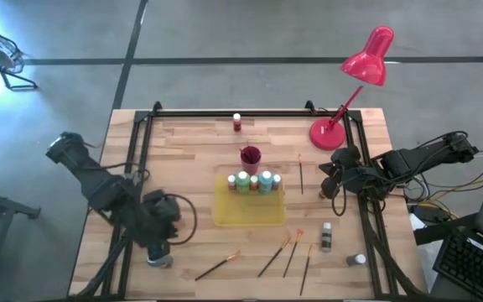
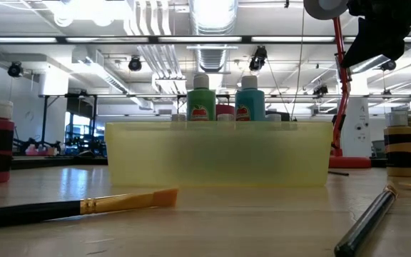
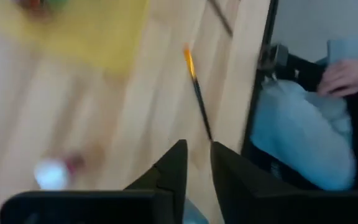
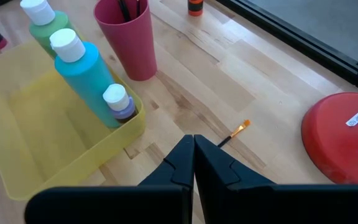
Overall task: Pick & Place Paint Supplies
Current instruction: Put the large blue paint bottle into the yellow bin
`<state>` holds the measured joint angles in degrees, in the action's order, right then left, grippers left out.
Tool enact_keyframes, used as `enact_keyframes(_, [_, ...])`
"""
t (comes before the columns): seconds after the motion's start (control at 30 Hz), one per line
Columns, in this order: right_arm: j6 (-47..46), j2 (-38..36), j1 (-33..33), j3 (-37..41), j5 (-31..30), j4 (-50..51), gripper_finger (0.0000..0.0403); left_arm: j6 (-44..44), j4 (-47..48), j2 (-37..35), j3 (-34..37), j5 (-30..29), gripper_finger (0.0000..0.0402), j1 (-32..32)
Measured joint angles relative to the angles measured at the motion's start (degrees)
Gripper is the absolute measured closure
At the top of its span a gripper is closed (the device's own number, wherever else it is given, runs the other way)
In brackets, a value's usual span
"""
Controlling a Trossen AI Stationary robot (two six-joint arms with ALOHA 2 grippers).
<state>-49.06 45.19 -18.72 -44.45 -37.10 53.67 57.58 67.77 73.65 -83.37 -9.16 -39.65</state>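
Note:
The yellow tray (image 1: 248,201) holds a green bottle (image 4: 42,28), a light blue bottle (image 4: 82,65) and three small white-capped bottles (image 4: 118,102), all upright along its far wall. Several brushes (image 1: 273,256) lie on the table near its front edge, and one brush (image 4: 235,132) lies right of the tray. Near the table's front left, my left gripper (image 3: 197,165) hangs over the wood, open by a narrow gap with nothing between its fingers, and a white-capped reddish bottle (image 3: 51,174) stands close by. My right gripper (image 4: 194,152) is shut above the table, right of the tray.
A magenta cup (image 1: 251,156) stands just beyond the tray, and a small red bottle (image 1: 236,122) stands near the far edge. The red lamp's base (image 1: 328,132) sits at the far right. Two more bottles (image 1: 326,236) (image 1: 357,260) stand at the near right. A person's hand (image 3: 350,74) shows beyond the table's edge.

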Motion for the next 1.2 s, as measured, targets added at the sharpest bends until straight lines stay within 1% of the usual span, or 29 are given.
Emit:
enact_keyframes(0.13, [0.01,0.0,-0.02,0.0,-0.01,0.0,0.0394,14.11,3.32,0.02,0.28,6.69,0.0298,-4.15])
enact_keyframes(0.2, [0.0,0.0,0.0,0.0,0.0,0.02,0.0394,18.99,3.44,0.02,0.5,8.6,0.0293,-6.28])
enact_keyframes(0.3, [0.02,0.0,0.0,0.0,-0.01,0.01,0.0394,23.88,3.41,0.04,0.61,8.27,0.0292,-9.15])
enact_keyframes(0.4, [0.02,0.0,-0.02,0.02,0.0,0.0,0.0394,28.45,3.43,0.04,1.31,5.53,0.0293,-11.28])
enact_keyframes(0.47, [0.0,0.0,-0.02,0.0,0.0,0.02,0.0394,31.99,3.43,0.04,2.02,3.6,0.0293,-12.0])
enact_keyframes(0.57, [0.02,0.0,-0.02,0.0,-0.01,0.02,0.0394,37.93,3.51,0.04,3.48,3.13,0.0293,-12.22])
enact_keyframes(0.63, [0.0,0.0,-0.02,0.01,0.0,0.02,0.0394,41.2,3.45,0.04,4.59,4.56,0.0293,-12.28])
enact_keyframes(0.73, [0.02,0.0,-0.02,0.0,-0.01,0.02,0.0394,45.73,3.44,0.04,6.06,9.25,0.0293,-12.32])
enact_keyframes(0.8, [0.0,0.0,0.0,0.0,0.0,0.02,0.0394,47.56,3.53,0.04,6.95,12.58,0.0293,-12.34])
enact_keyframes(0.9, [0.01,0.0,-0.01,0.0,-0.01,0.01,0.0394,47.8,3.86,0.04,7.78,14.17,0.0293,-12.29])
enact_keyframes(1.0, [0.0,0.0,0.0,0.02,0.0,0.0,0.0394,47.56,5.11,0.07,7.8,14.1,0.0293,-11.68])
enact_keyframes(1.2, [0.02,0.0,0.0,0.0,-0.01,0.0,0.0394,46.63,5.6,0.07,7.8,11.41,0.0293,-11.57])
